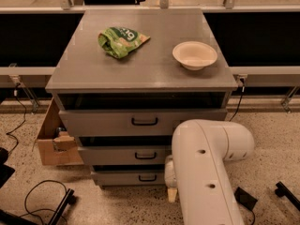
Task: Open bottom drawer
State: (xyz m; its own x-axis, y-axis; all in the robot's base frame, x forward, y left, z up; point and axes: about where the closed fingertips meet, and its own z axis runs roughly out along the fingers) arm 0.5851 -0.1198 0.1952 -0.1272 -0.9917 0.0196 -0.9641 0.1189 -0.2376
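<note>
The grey cabinet (140,74) has three drawers. The bottom drawer (122,177) is the lowest and shallowest front, with a small black loop handle (147,177). Its front sits a little behind the middle drawer front (117,155), with a dark gap above it. My gripper (171,191) hangs low near the floor at the right end of the bottom drawer, just right of the handle. It is mostly hidden behind my white arm (206,172).
A green snack bag (121,40) and a white bowl (194,55) lie on the cabinet top. A cardboard box (56,142) stands at the cabinet's left side. Black cables (42,200) lie on the speckled floor at the lower left.
</note>
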